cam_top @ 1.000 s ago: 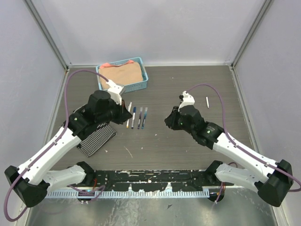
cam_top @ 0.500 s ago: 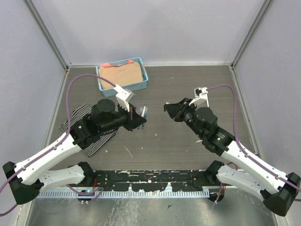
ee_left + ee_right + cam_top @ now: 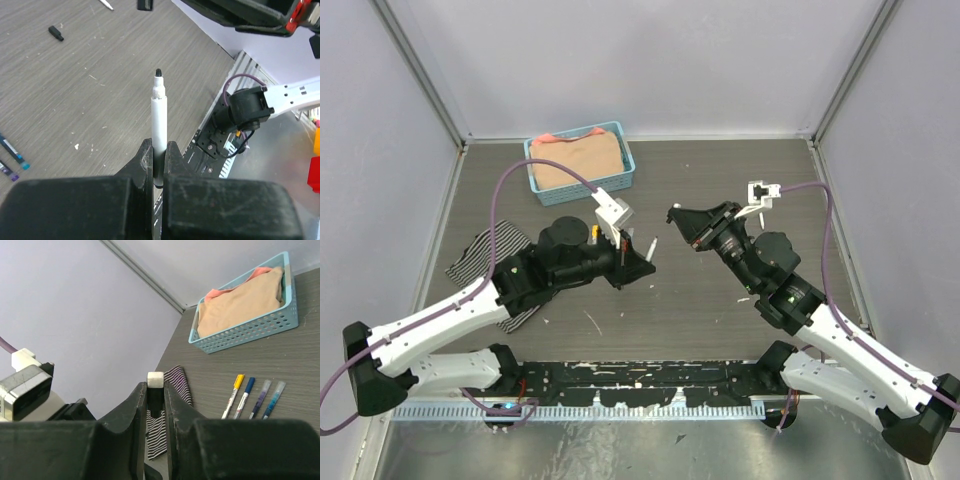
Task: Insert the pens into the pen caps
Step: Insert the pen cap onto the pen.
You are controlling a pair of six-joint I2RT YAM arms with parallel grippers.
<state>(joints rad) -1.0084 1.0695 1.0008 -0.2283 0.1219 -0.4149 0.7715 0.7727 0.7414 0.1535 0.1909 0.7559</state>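
My left gripper (image 3: 159, 148) is shut on a white pen (image 3: 159, 117) whose black tip points away from the wrist. In the top view this gripper (image 3: 642, 264) hangs over the table's middle with the pen (image 3: 648, 246) sticking out. Facing it from the right, my right gripper (image 3: 676, 217) is shut on a short black pen cap (image 3: 155, 390) with a white end. A gap separates pen and cap. Several capped pens, yellow (image 3: 233, 388), blue (image 3: 245, 390), purple (image 3: 261, 392) and light blue (image 3: 273, 393), lie side by side on the table.
A blue basket (image 3: 625, 171) with tan cloth stands at the back left. A striped cloth (image 3: 483, 250) lies under the left arm. A loose black cap (image 3: 56, 33) and a white pen (image 3: 105, 4) lie on the table beyond my left gripper.
The left arm has swung toward the table's middle. The left gripper carried its pen rightward and forward; the right gripper turned to face left with the cap.
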